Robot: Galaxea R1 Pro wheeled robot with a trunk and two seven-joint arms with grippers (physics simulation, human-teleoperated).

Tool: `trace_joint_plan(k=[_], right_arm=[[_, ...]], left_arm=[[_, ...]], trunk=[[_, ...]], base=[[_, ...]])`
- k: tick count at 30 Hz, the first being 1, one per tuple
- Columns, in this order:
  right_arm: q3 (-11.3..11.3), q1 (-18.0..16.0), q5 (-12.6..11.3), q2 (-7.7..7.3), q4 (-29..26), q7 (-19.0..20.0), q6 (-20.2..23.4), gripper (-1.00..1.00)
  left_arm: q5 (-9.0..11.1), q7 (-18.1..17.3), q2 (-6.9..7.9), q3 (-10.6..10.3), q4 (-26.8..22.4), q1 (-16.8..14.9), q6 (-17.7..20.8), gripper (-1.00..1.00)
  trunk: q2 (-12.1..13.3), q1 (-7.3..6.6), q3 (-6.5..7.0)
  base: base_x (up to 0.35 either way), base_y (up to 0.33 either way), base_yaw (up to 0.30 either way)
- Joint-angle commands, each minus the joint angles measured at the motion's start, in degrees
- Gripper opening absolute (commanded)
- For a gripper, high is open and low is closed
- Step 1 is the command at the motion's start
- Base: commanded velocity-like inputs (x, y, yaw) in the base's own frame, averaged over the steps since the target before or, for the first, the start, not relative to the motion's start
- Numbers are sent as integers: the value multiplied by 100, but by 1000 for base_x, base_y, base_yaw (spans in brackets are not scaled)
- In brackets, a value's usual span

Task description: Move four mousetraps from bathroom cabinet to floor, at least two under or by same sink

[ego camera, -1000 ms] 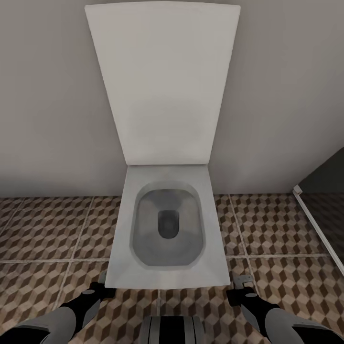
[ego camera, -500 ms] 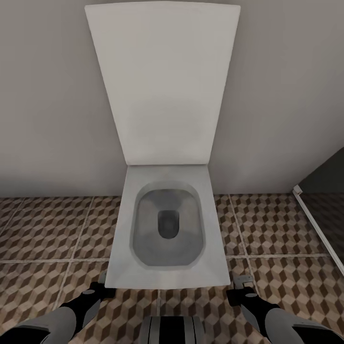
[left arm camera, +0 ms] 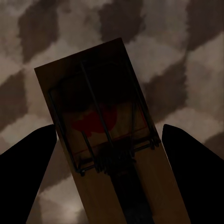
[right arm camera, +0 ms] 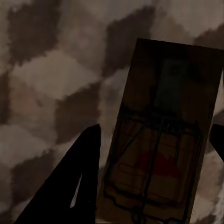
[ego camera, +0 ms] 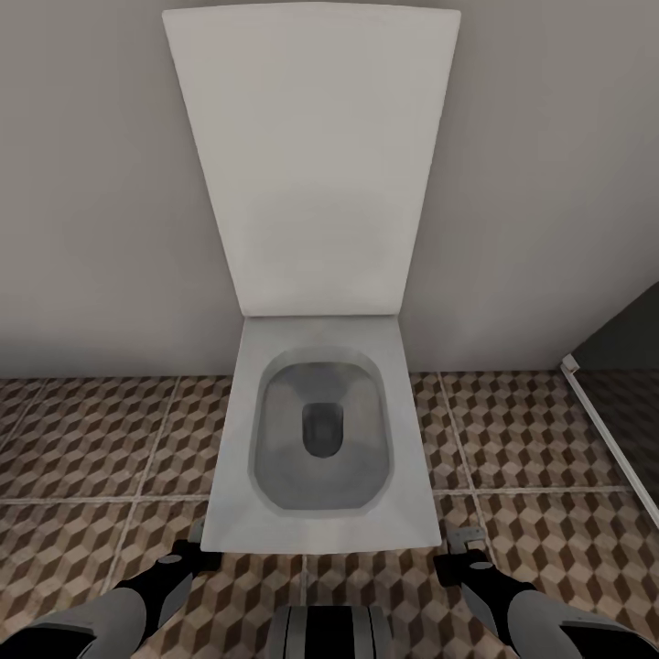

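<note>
From the head view we faced a white, square-edged ceramic toilet (ego camera: 316, 439) with its flat lid raised against a plain grey wall, standing on the bathroom floor (ego camera: 91, 439) of glossy square tiles printed with brown, beige and white cubes; the left tool (ego camera: 194, 555) and right tool (ego camera: 460, 556) sat low at either side of the bowl's front. We judged the sink was nowhere near, so letting go here could leave both traps beside the wrong fixture. In the left wrist view a small flat brown wooden mousetrap with dark wire and a red patch (left arm camera: 106, 135) lay between the dark fingers (left arm camera: 28, 172), which were held narrowly about it, though we could not tell if they touched. In the right wrist view a second brown wooden mousetrap (right arm camera: 161, 140) sat likewise between the fingers (right arm camera: 70, 186); a loose hold could tilt or drop it.
</note>
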Motion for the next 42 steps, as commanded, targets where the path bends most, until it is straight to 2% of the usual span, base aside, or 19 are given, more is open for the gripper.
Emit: trace_joint_plan(k=[1,30,31,42], right_arm=[[-34,-3,47,0,9,-21,-23,100],[-34,-3,50,0,9,-16,-26,100],[-34,-3,50,0,9,-16,-26,100],[-34,-3,47,0,9,-16,-26,100]], left_arm=[[44,3,1,-48,7,-3,-20,-100],[44,-4,-8,-48,4,-4,-20,-100],[44,-5,-8,-48,4,-4,-16,100],[44,-64,0,-40,4,-4,13,100]], trunk=[[-1,-1,-3],[-1,-1,-3],[-1,-1,-3],[-1,-1,-3]], base=[[0,0,0],[0,0,0],[0,0,0],[0,0,0]])
